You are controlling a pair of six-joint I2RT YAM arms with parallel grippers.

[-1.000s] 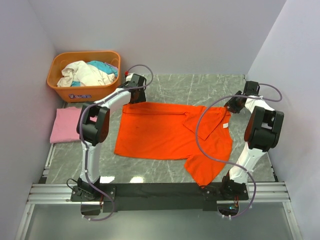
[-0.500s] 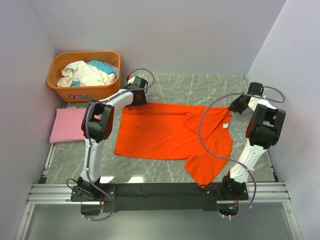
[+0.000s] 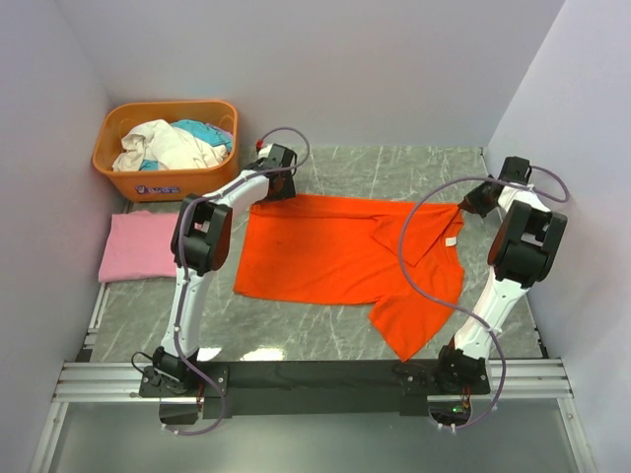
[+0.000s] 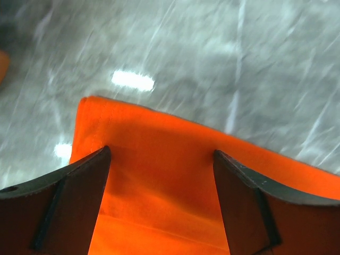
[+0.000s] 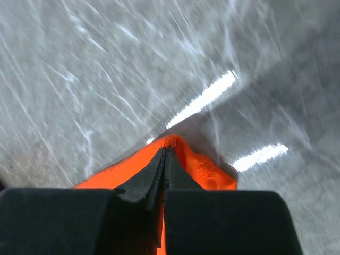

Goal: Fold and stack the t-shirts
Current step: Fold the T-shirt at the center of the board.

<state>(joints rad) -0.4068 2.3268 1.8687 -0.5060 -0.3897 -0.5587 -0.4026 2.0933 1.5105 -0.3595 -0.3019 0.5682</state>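
Cloth of the orange-red t-shirt [image 3: 335, 251] is lying spread over the middle of the grey marbled tabletop [image 3: 394, 168]. Its far edge is running between the two arms, and one sleeve is reaching toward the near side on the right. Part of the shirt's right side is lying folded over on itself, with a small white label [image 3: 451, 239] showing near that fold.

At the shirt's far left corner the left claw [image 3: 274, 189] is pointing down. In the left wrist view its two dark fingers [image 4: 69, 202] are standing wide apart, with the corner of the orange cloth lying flat between them. Whether the tips are touching the cloth cannot be told.

At the far right corner the right claw [image 3: 471, 205] is pinching the cloth. In the right wrist view its fingers [image 5: 143, 180] are pressing together on a small peak of orange fabric, which is bunching up just past the tips and standing a little above the marble.

Well apart from all this, the pink t-shirt [image 3: 138, 246] is lying folded flat by the left wall. Just beyond it an orange plastic basket [image 3: 126, 179] is sitting in the far left corner, holding cream and teal clothes [image 3: 173, 143].
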